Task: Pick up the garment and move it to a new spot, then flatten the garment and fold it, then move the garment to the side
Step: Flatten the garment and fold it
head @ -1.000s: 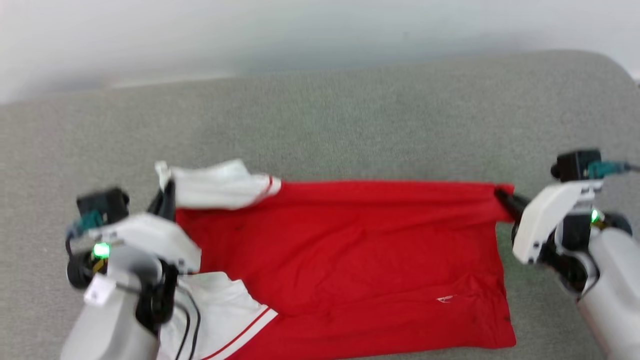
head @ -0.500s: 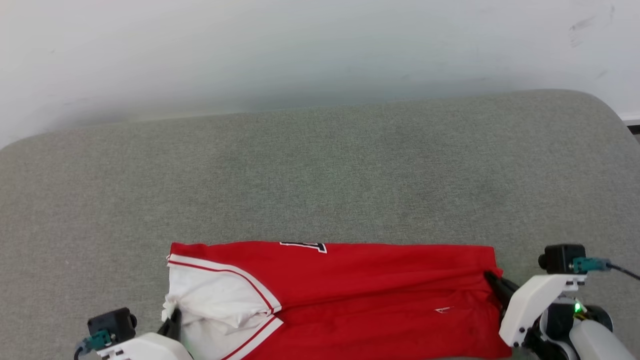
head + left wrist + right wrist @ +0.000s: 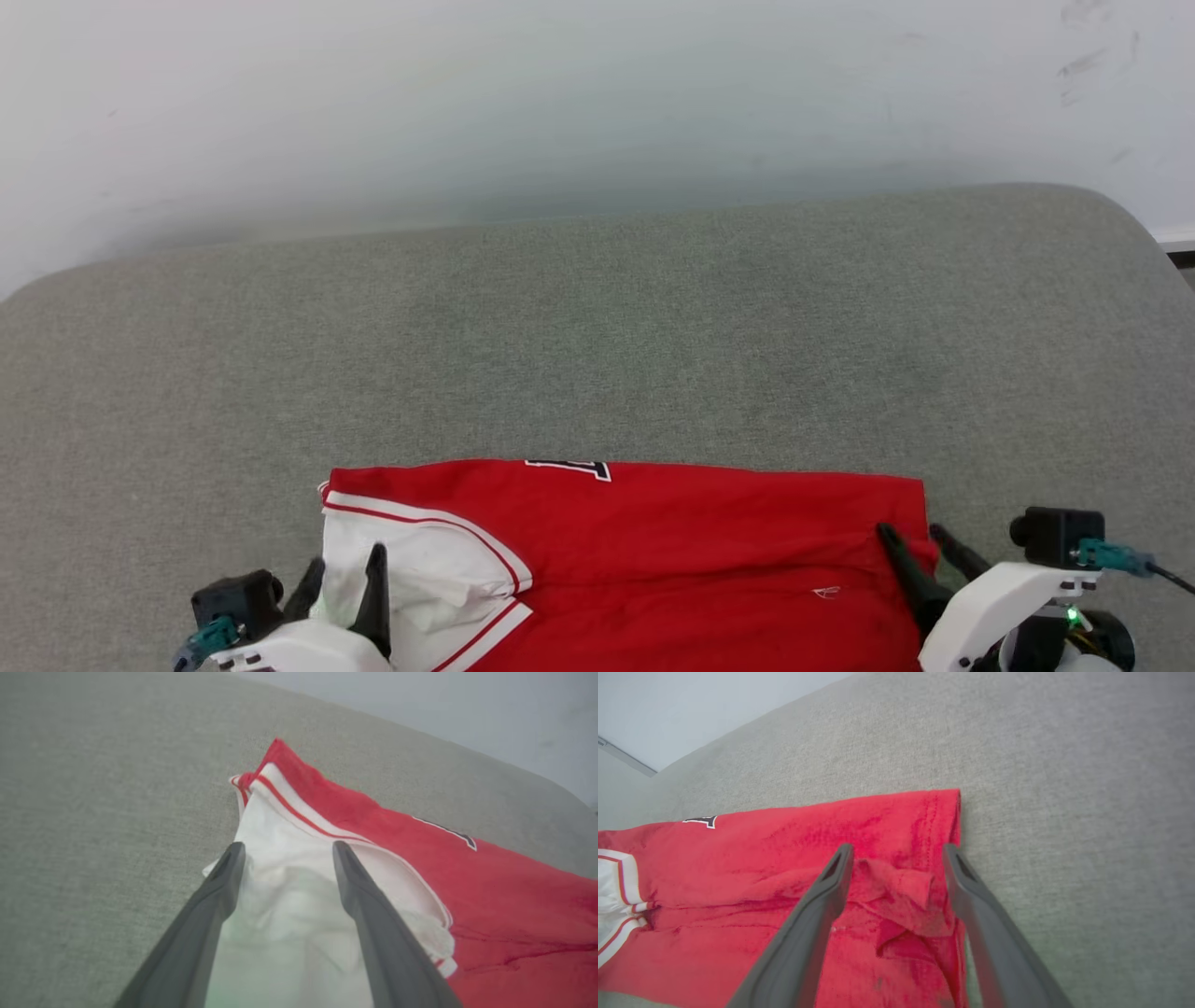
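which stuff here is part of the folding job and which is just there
Job: red shirt, left gripper, right gripper, both open.
Just there: grey cushion, white wall.

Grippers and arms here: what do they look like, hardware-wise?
Left gripper and right gripper: two long, dark grey, tapered fingers on a white housing, each with a black wrist camera and teal plug. Right one shows a green LED and black cable.
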Controlling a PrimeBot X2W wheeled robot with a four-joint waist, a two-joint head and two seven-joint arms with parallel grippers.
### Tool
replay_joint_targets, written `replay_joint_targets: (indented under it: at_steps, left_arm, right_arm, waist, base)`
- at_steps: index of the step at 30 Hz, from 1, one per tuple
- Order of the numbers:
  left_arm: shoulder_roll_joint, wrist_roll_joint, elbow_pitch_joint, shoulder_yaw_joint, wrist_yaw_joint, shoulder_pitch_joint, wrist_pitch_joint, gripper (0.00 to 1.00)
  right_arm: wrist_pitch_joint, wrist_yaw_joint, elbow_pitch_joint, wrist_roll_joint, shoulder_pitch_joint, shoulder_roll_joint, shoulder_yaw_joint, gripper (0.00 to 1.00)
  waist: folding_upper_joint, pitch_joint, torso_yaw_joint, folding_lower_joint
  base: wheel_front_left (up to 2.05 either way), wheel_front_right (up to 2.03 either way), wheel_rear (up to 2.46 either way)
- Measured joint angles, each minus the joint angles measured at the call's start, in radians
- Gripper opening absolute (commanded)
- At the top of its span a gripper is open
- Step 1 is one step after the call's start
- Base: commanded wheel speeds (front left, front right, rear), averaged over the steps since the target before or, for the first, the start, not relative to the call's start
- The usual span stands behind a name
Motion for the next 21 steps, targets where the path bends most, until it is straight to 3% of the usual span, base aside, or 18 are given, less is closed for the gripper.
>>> replay_joint_targets:
  at_steps: [4,9,13,15,21]
  left_arm:
    - [0.006,0.039,-0.052,-0.008,-0.005,-0.017,-0.069,1.0]
    - [0.016,0.1,-0.125,-0.031,-0.006,-0.038,-0.114,1.0]
    - [0.023,0.182,-0.178,-0.065,0.029,-0.051,-0.13,1.0]
    - [0.023,0.249,-0.23,-0.092,0.076,-0.052,-0.137,1.0]
    - [-0.005,0.263,-0.305,-0.117,0.105,-0.044,-0.137,1.0]
  right_arm:
    - [-0.014,0.0,-0.077,-0.033,0.019,0.002,-0.053,1.0]
    - [0.05,0.0,-0.135,-0.061,0.036,-0.002,-0.144,1.0]
    - [0.143,0.0,-0.151,-0.083,0.035,-0.022,-0.201,1.0]
    - [0.257,0.0,-0.156,-0.086,0.03,-0.048,-0.214,1.0]
    - [0.412,0.0,-0.154,-0.066,0.004,-0.08,-0.185,1.0]
  waist:
    - [0.0,-0.01,0.001,0.0]
    - [0.0,-0.017,0.004,0.0]
    - [0.0,-0.018,0.012,0.0001]
    - [0.0,-0.013,0.027,0.0001]
    - [0.0,0.006,0.056,0.0001]
  base:
    - [0.0,0.0,0.0]
    - [0.0,0.0,0.0]
    - [0.0,0.0,0.0]
    - [0.0,0.0,0.0]
    - [0.0,0.0,0.0]
